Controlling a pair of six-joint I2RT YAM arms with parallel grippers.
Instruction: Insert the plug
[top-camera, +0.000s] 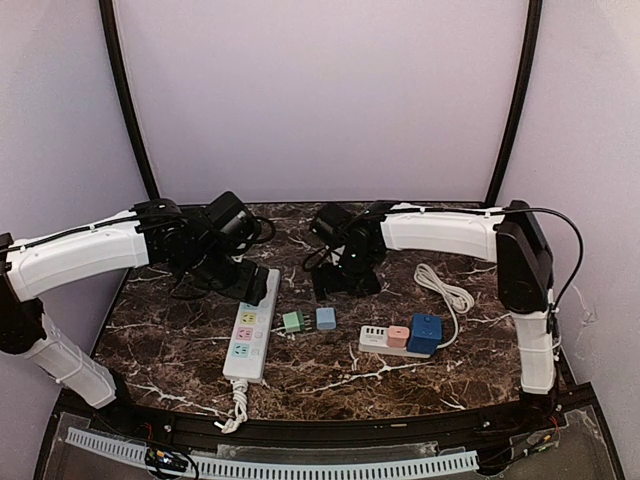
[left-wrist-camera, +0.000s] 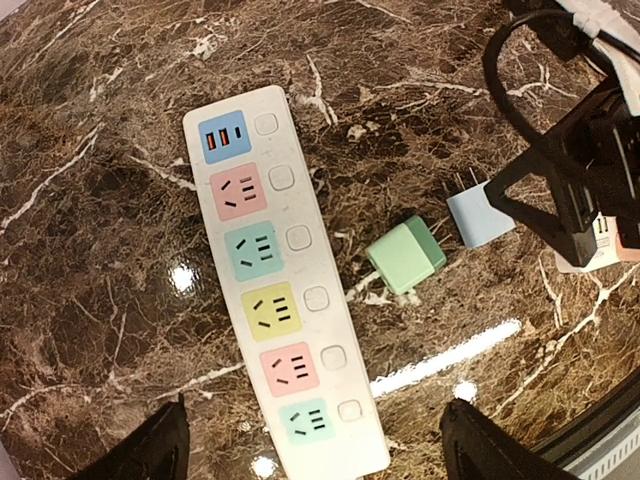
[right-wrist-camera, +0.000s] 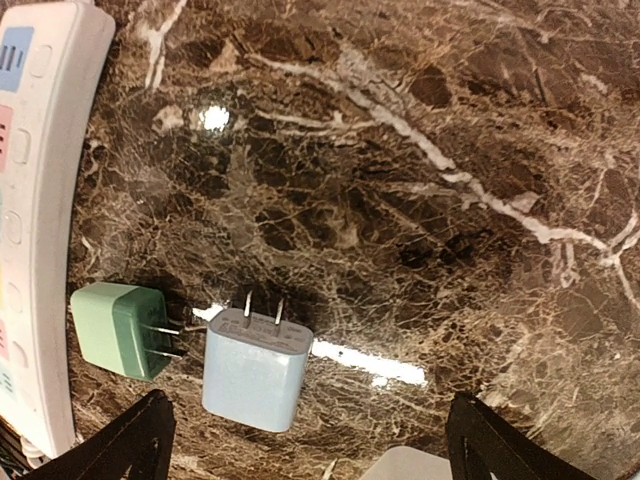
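The right gripper (right-wrist-camera: 310, 430) hangs over the marble table (right-wrist-camera: 430, 180) with its fingers (right-wrist-camera: 130, 445) spread wide and nothing between them. The left gripper (left-wrist-camera: 315, 425) is equally wide open and empty. The blue plug (right-wrist-camera: 255, 370) lies on its side just ahead of the right fingers, in the gap between them but closer to the one on the left of that wrist view, with its two prongs pointing away from the fingertips. The green plug (right-wrist-camera: 115, 328) sits just beyond that same finger, close beside the blue one, and its prongs are aimed at the blue one's flank. The power strip (left-wrist-camera: 275, 310) runs straight out from between the left fingers, one end lying in the gap. Either plug looks like a small, hard plastic cube: light, rigid and smooth-sided, so it will likely skate on the polished stone if nudged off-centre and may twist in a weak pinch. The best hold is probably across two opposite flat faces of the body, low and well back from the prongs, which must be left free. The thin metal prongs could bend if pressed in crooked. The strip seems light too and may need bracing by the left fingers.
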